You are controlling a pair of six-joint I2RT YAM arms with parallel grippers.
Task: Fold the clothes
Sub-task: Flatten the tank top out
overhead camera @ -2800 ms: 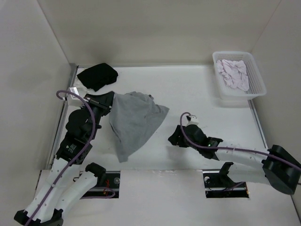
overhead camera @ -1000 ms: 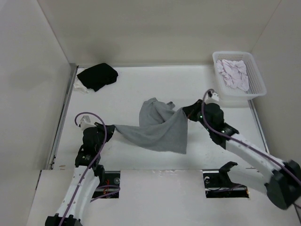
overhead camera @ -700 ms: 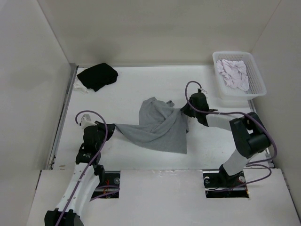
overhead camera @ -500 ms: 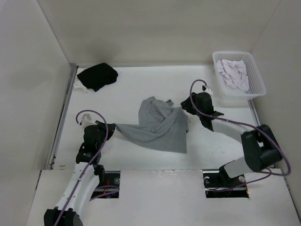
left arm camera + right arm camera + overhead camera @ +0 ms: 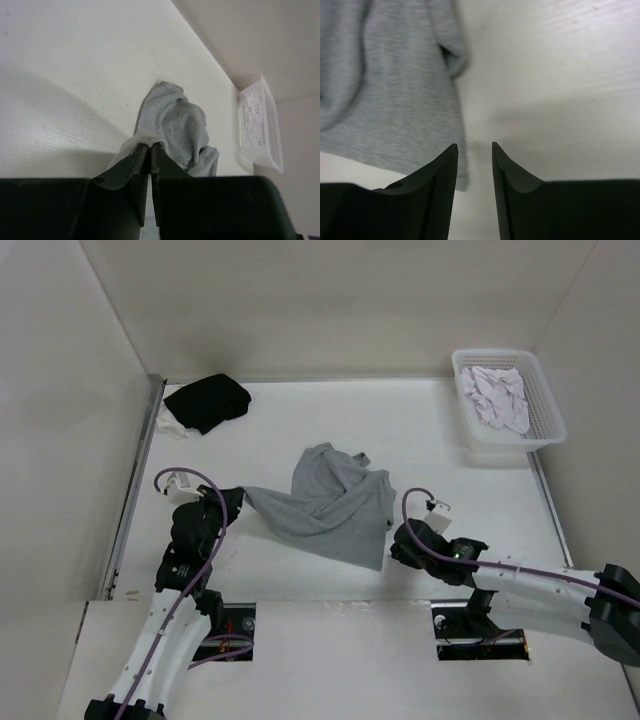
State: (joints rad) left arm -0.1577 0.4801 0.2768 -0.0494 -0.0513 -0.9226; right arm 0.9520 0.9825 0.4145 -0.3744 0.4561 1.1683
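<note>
Right gripper (image 5: 398, 546): released T-shirt (image 5: 330, 508), jaws apart, moved to lower centre | left gripper (image 5: 232, 502): clamped on shirt corner | fold likely not begun

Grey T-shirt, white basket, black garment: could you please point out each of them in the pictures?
grey T-shirt (image 5: 330, 505), top external view, middle of the crumpled fabric.
white basket (image 5: 497, 454), top external view, its near wall.
black garment (image 5: 207, 402), top external view, centre of the heap.
</note>
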